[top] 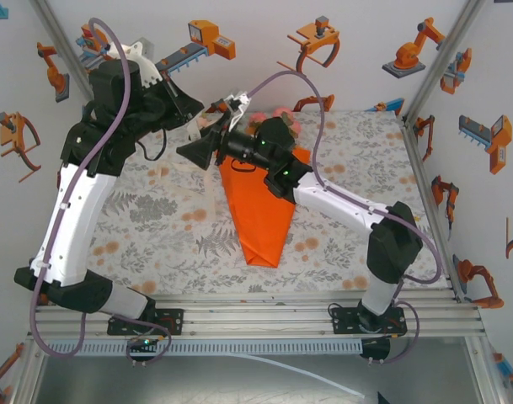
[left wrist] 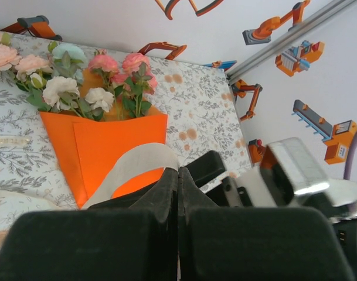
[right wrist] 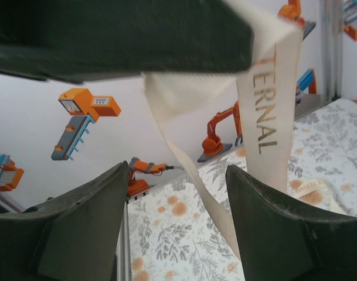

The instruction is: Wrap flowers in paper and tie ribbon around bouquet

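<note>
The bouquet point(top: 258, 210) lies mid-table, an orange paper point(left wrist: 108, 146) cone with its tip toward me and pink, peach and white flowers point(left wrist: 78, 88) at the far wide end. My left gripper point(left wrist: 179, 171) is shut on the cream ribbon point(left wrist: 131, 164), which loops down over the paper. It hovers high up, to the left of the cone's wide end point(top: 216, 128). My right gripper point(right wrist: 178, 216) is open just beside and below it point(top: 197, 150). One strand of the lettered ribbon point(right wrist: 269, 105) hangs between its fingers point(right wrist: 96, 222), touching neither.
The leaf-print tablecloth point(top: 155, 227) covers the table. More ribbon trails flat on the cloth point(right wrist: 313, 190). The frame posts point(top: 433, 59) and printed walls close in the back and sides. Only my right forearm crosses above the cone's upper half.
</note>
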Tool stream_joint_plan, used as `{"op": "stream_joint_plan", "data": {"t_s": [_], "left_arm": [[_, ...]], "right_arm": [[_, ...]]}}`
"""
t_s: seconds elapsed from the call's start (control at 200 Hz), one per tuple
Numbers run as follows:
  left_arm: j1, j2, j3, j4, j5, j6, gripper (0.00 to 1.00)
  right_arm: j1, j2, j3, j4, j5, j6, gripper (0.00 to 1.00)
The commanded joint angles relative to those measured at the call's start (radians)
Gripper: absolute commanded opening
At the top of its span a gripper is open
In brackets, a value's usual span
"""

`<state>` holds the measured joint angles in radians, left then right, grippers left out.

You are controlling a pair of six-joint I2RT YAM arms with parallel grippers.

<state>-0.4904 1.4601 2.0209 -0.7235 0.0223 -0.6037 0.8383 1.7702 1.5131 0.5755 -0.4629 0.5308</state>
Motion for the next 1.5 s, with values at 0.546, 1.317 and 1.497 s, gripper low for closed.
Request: {"op": "stream_joint_plan", "data": {"t_s": [0.546, 1.317, 1.497], "left_arm": [[0.103, 0.118, 0.441, -0.129, -0.159, 0.153, 0.0], [0.117, -0.094, -0.091, -0.141, -0.15, 0.211, 0.0], [0.072, -0.236, -0.4, -0.076, -0.109, 0.088, 0.0]], "right_arm": [[0.016, 0.117, -0.114, -0.145, -0.185, 0.055, 0.19], [-0.062, -0.751, 0.112, -1.19, 0.504, -0.425, 0.0], [-0.062, -0.747, 0.315, -1.418, 0.617, -0.539, 0.0]]}}
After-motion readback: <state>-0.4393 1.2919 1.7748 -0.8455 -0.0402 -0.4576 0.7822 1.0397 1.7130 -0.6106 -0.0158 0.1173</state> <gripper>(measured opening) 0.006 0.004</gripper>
